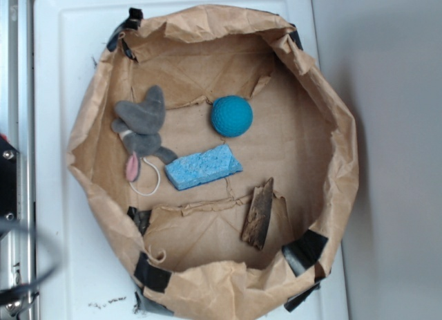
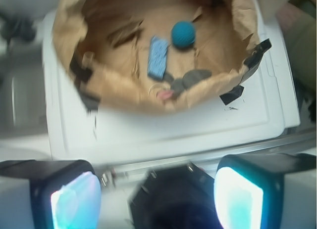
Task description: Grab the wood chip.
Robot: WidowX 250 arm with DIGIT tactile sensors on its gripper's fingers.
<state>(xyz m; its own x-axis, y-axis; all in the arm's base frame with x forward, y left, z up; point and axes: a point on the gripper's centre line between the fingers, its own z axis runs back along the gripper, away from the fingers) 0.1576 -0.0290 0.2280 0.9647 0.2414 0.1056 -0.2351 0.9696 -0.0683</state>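
Two fingers point(image 2: 74, 202) spread wide, nothing held, gripper point(image 2: 158, 199) parked outside the paper bag basin point(image 2: 124, 93), so wood chip point(image 1: 258, 213) lies well ahead, untouched.

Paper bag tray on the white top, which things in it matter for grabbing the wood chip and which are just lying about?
Part of the job:
- wood chip, lying flat near the bag's rim
- claw, open, well short of the bag

Just lying about:
- blue sponge
- teal ball
- grey toy mouse
- paper bag holding everything
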